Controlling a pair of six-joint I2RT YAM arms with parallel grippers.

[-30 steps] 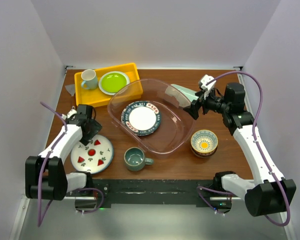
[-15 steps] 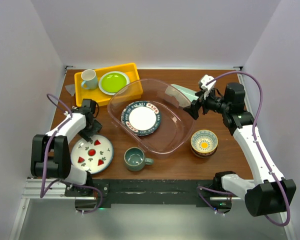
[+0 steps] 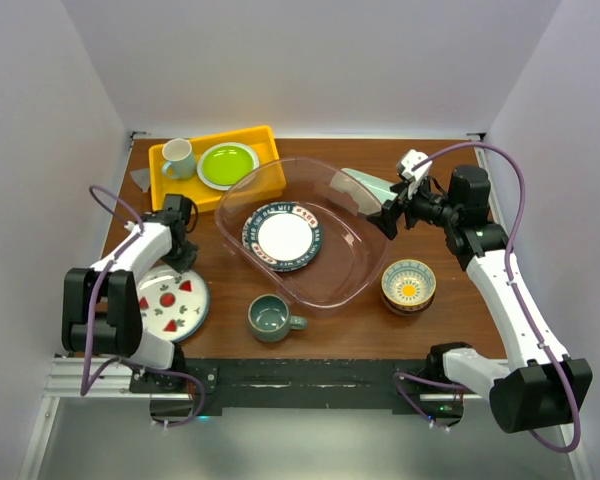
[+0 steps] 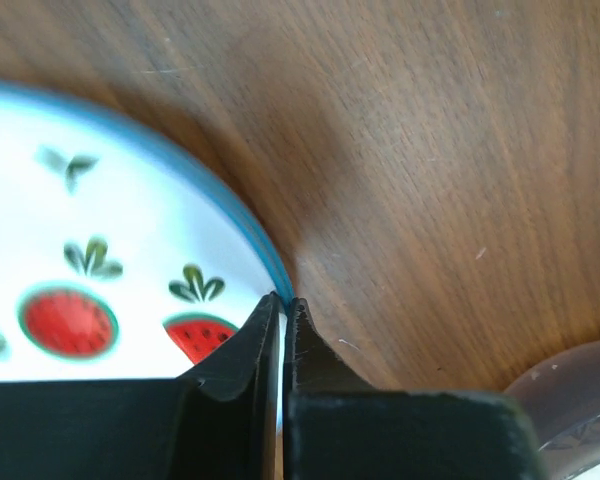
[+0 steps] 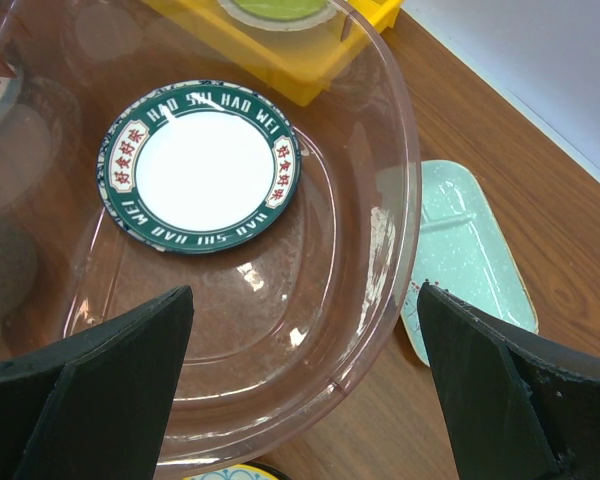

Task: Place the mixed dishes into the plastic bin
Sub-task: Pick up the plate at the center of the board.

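Left gripper (image 4: 283,304) clamped on the fruit-print plate (image 4: 90,220) rim; next, lift it into the plastic bin (image 5: 408,170). Right gripper (image 5: 305,385) gaping open.

Place: lab-style robot test booth
Walls: plain white panels (image 3: 310,60) beyond the left gripper (image 4: 283,302) and right gripper (image 3: 388,222)
Surface: brown wood-grain tabletop (image 3: 360,335) beneath them
Mounting: black metal rail (image 3: 310,375) bolted behind them

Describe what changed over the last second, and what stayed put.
The left gripper closed on the rim of the fruit plate, and the plate slid left toward the table's edge. The right gripper stayed open over the plastic bin. The green-rimmed plate inside it, the mug, the stacked bowls and the divided tray did not move.
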